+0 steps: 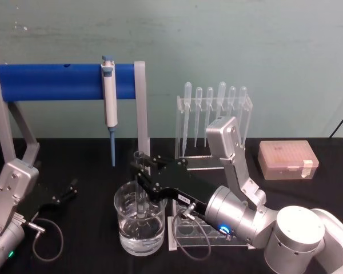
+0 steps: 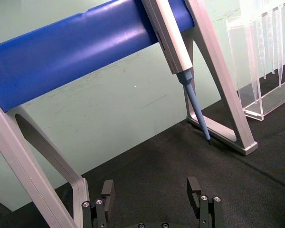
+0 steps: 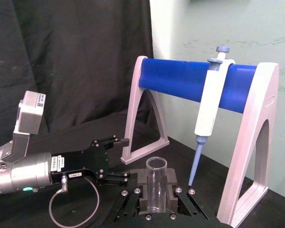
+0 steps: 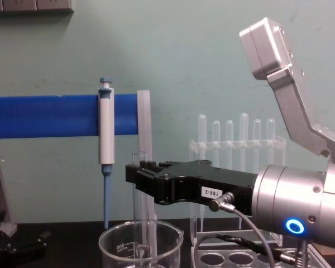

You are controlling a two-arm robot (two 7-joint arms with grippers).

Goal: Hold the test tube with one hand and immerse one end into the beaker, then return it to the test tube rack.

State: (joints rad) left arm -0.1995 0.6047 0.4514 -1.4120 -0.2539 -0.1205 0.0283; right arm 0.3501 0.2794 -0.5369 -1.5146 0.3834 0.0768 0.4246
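Note:
The test tube [image 1: 141,191] stands upright with my right gripper [image 1: 145,178] shut on its upper part, just below the open rim. Its lower end is down inside the beaker [image 1: 139,225], which holds clear liquid at the bottom; I cannot tell whether the tip touches the liquid. From the chest view the right gripper [image 4: 138,174] reaches in from the right, holding the tube [image 4: 138,223] above the beaker [image 4: 140,245]. In the right wrist view the tube [image 3: 156,183] sits between the fingers [image 3: 143,202]. My left gripper [image 1: 64,193] rests open at the table's left, its fingers [image 2: 108,189] spread with nothing between them.
A grey stand with a blue bar [image 1: 51,81] carries a hanging pipettor [image 1: 109,100] just behind the beaker. A clear rack of plastic pipettes [image 1: 214,117] stands at the back, a tan box [image 1: 287,160] at the right, and a holed clear rack [image 1: 186,233] under my right arm.

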